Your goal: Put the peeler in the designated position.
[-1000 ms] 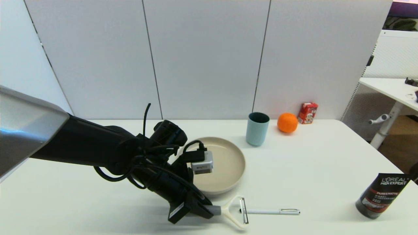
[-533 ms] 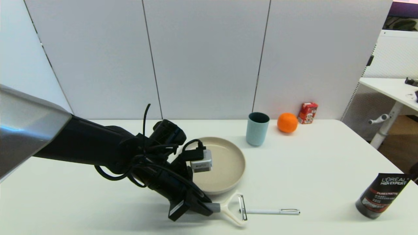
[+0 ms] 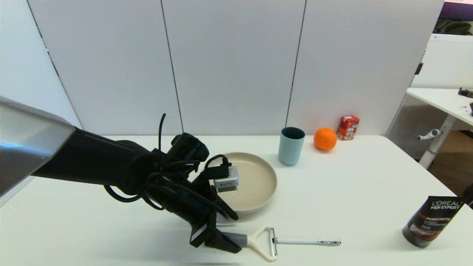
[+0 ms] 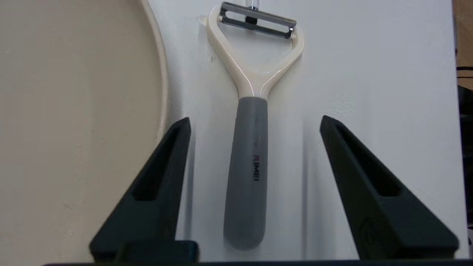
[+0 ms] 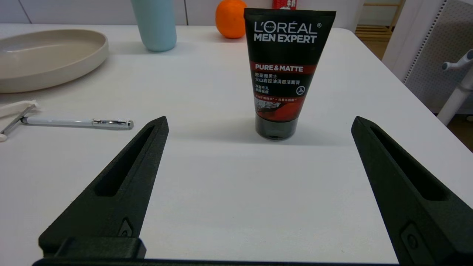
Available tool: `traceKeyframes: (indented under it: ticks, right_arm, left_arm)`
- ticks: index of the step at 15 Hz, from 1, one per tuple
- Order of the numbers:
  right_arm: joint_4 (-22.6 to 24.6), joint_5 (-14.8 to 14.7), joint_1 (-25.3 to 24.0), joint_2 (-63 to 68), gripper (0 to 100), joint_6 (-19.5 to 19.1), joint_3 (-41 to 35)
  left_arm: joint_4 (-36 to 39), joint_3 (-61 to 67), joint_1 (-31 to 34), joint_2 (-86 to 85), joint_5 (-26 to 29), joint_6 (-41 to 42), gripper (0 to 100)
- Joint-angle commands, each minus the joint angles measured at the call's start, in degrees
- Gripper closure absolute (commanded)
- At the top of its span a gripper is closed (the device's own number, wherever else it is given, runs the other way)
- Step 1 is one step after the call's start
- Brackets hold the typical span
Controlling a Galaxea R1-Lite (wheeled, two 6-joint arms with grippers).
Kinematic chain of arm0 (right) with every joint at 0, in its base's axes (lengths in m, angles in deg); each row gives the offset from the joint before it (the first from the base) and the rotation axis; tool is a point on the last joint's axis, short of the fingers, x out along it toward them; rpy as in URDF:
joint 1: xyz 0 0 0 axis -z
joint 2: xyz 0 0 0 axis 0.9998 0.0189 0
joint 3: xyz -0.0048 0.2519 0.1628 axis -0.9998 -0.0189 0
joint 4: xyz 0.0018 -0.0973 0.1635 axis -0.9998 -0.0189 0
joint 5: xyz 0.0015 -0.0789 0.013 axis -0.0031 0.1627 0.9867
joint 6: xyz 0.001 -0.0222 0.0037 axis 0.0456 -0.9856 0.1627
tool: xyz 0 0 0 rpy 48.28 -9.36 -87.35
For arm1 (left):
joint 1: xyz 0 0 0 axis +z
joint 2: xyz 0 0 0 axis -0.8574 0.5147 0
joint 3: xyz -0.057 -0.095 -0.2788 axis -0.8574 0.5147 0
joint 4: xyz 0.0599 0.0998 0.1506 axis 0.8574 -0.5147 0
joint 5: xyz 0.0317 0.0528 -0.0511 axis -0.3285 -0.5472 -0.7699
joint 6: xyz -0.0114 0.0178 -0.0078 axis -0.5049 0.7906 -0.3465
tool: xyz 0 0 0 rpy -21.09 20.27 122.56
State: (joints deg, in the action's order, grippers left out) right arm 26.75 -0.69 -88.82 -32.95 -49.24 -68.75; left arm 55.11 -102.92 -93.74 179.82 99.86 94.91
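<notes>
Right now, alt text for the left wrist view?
A peeler lies flat on the white table between the open left gripper, its grey handle untouched by either black finger. Its cream fork and metal blade point away from the camera, and the rim of a beige plate runs alongside.

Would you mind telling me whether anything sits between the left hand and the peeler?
Nothing visible does: the left hand is open, its fingers either side of the peeler handle with only bare table between.
</notes>
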Motion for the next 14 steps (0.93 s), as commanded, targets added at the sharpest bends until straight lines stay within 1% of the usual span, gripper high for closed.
traceKeyframes:
  ticks: [1, 5, 6, 7, 9, 10, 12, 14]
  right_arm:
    - [0.02, 0.03, -0.01, 0.07, 0, 0.0, 0.0]
    - [0.02, 0.03, -0.01, 0.07, 0, 0.0, 0.0]
    - [0.02, 0.03, -0.01, 0.07, 0, 0.0, 0.0]
    - [0.02, 0.03, -0.01, 0.07, 0, -0.08, 0.0]
    - [0.02, 0.03, -0.01, 0.07, 0, 0.0, 0.0]
    - [0.02, 0.03, -0.01, 0.07, 0, -0.08, 0.0]
    - [0.02, 0.03, -0.01, 0.07, 0, 0.0, 0.0]
    - [0.02, 0.03, -0.01, 0.07, 0, -0.08, 0.0]
  left_arm:
    - [-1.01, 1.93, 0.0, -6.38, 0.24, -1.36, 0]
    - [-1.36, 5.35, 0.27, -20.09, -0.29, -4.7, 0]
    - [-1.45, 6.23, 1.76, -25.63, -1.52, -6.19, 0]
    - [-1.36, 7.9, 3.17, -30.81, -3.98, -8.74, 0]
    - [-1.01, 11.68, 4.75, -39.69, -8.73, -16.21, 0]
    - [-1.01, 13.26, 6.77, -43.91, -10.84, -18.76, 0]
    - [-1.01, 18.27, 13.54, -54.89, -16.46, -21.4, 0]
    - [-0.92, 22.05, 20.92, -64.21, -16.99, -23.07, 0]
